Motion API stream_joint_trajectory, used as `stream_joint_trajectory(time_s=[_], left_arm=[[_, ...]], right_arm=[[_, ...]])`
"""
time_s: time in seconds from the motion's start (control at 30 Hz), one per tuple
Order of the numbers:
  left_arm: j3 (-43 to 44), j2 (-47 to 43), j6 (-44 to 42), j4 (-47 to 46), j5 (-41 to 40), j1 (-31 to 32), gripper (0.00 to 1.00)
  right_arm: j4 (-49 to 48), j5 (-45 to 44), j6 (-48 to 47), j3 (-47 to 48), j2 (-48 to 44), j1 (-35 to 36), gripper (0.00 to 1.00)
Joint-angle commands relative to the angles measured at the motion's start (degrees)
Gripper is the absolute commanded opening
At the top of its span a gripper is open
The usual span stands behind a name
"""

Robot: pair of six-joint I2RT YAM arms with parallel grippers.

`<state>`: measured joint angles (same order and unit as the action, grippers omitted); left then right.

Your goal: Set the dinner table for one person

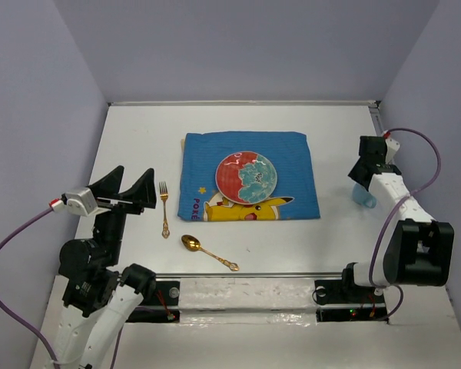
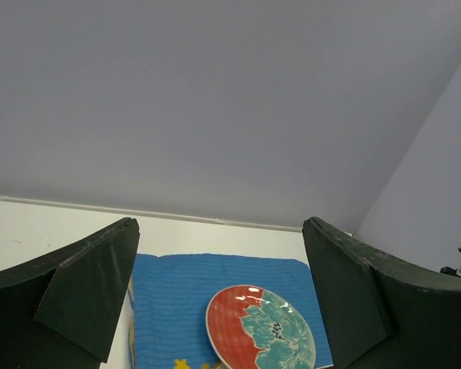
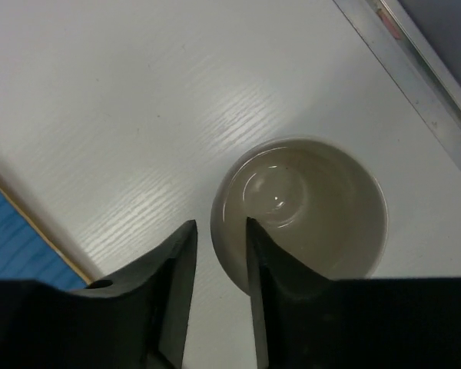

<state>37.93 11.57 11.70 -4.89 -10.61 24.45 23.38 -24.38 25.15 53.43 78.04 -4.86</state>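
The white dinner table (image 1: 138, 131) carries a blue Pikachu placemat (image 1: 207, 154) with a red and teal plate (image 1: 247, 177) on it. A gold fork (image 1: 164, 207) lies left of the mat, and a gold spoon (image 1: 207, 252) lies in front of it. A light blue cup (image 1: 364, 198) stands at the right. My right gripper (image 1: 363, 181) is over it; in the right wrist view the cup (image 3: 307, 200) has one finger inside its rim and one outside, a small gap showing (image 3: 220, 224). My left gripper (image 1: 135, 174) is wide open and empty left of the fork.
In the left wrist view the plate (image 2: 261, 330) and mat (image 2: 177, 292) lie ahead between the open fingers (image 2: 84, 292). Grey walls enclose the table on three sides. A metal rail (image 1: 246, 280) runs along the near edge.
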Motion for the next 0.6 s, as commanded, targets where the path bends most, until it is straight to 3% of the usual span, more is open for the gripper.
stream_joint_trajectory(time_s=[0.0, 0.1, 0.17, 0.47, 0.57], left_arm=[[0.39, -0.68, -0.37, -2.32, -0.20, 0.43, 0.99], [0.39, -0.59, -0.45, -2.32, -0.20, 0.51, 0.99], [0.39, -0.59, -0.45, -2.32, -0.29, 0.60, 0.99], [0.39, 0.12, -0.37, -2.32, -0.11, 0.60, 0.99], [0.39, 0.55, -0.37, -2.41, 0.06, 0.51, 0.99]], right_arm=[[-0.52, 1.35, 0.60, 1.59, 1.15, -0.15, 0.21], [-1.14, 1.36, 0.43, 1.59, 1.59, -0.15, 0.14], [-1.23, 1.18, 0.17, 2.03, 1.94, -0.15, 0.00], [-1.23, 0.38, -4.49, 5.71, -5.43, -0.15, 0.00], [-1.40, 1.53, -6.85, 10.70, -6.76, 5.36, 0.00]])
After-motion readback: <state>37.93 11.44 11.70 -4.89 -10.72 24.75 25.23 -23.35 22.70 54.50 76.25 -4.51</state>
